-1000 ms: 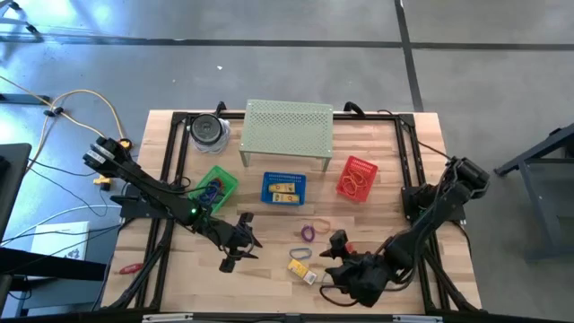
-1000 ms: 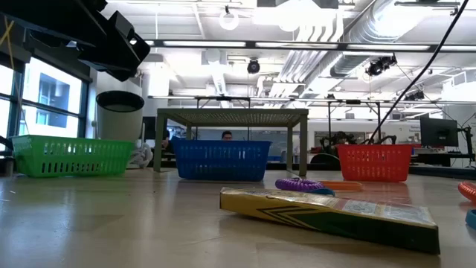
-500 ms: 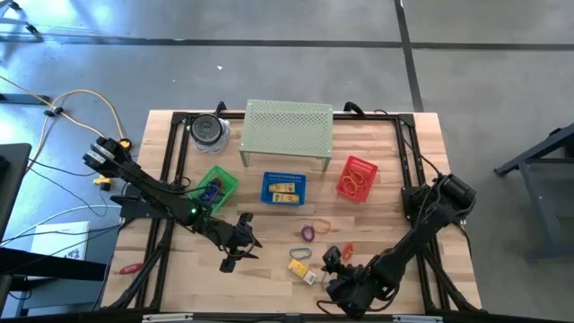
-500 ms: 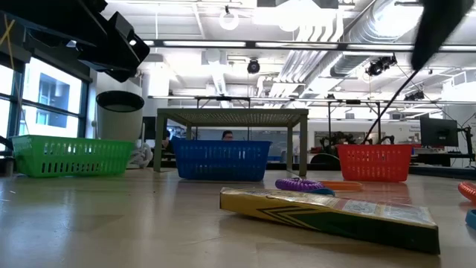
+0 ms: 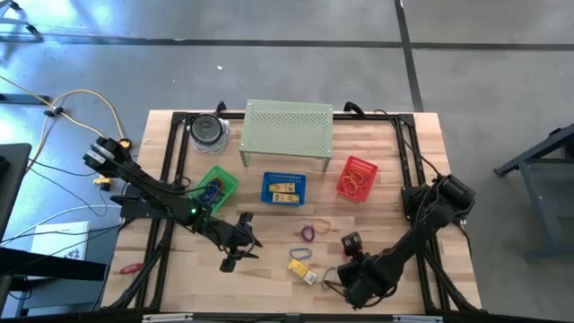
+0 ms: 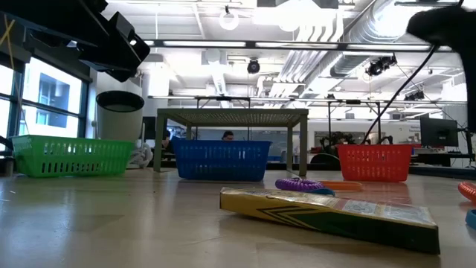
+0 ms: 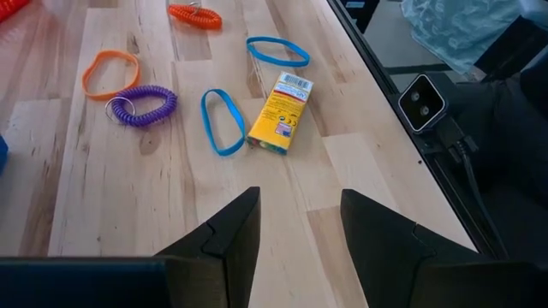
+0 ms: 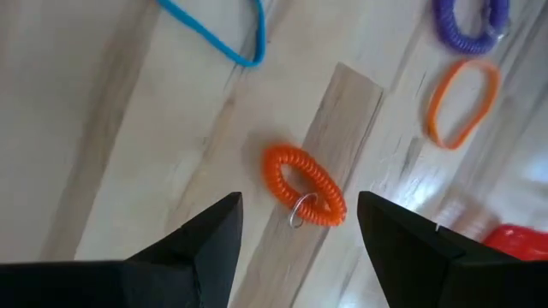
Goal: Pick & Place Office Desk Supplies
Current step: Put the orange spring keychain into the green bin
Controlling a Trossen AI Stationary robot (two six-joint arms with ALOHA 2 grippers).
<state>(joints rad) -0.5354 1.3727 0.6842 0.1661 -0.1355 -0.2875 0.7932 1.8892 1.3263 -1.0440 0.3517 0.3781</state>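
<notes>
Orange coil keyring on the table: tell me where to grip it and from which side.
Come straight down on the orange coil, which lies flat and alone on bare wood. Pinch across one long side of the oval, away from the metal ring. The right gripper is open in front of it.

1. In the high view the right claw (image 5: 351, 240) covers the orange coil loop (image 8: 303, 185), which shows clearly in the right wrist view.
2. The blue band (image 8: 219, 34) is cut off by the right wrist picture's top edge, as is the purple coil loop (image 8: 470, 24).
3. The red basket (image 8: 515, 239) shows only as a blurred sliver at that picture's edge.
4. In the low view the yellow box (image 6: 327, 215) lies in front of the purple coil.
5. What lies in the green basket (image 5: 216, 187) is too small to tell.
</notes>
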